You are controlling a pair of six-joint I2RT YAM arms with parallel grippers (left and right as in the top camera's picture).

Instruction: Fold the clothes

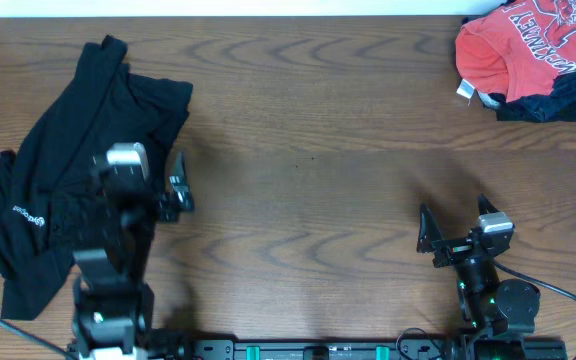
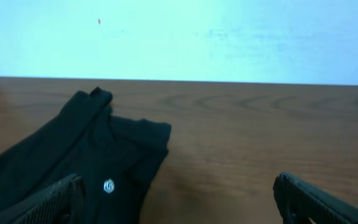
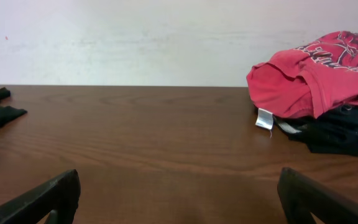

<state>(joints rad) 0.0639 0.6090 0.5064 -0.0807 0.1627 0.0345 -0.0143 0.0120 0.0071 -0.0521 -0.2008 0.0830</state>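
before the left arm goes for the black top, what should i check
1. Left gripper open and empty: ok.
2. Right gripper open and empty: ok.
3. Black top close to the left gripper: ok, the gripper is at its edge.
4. Black top spread flat: not ok, it is crumpled and creased.
5. Red-orange T-shirt out of the way: ok, heaped on a dark garment in the far corner.
6. Bare table for folding: ok, wood shows between the two piles.
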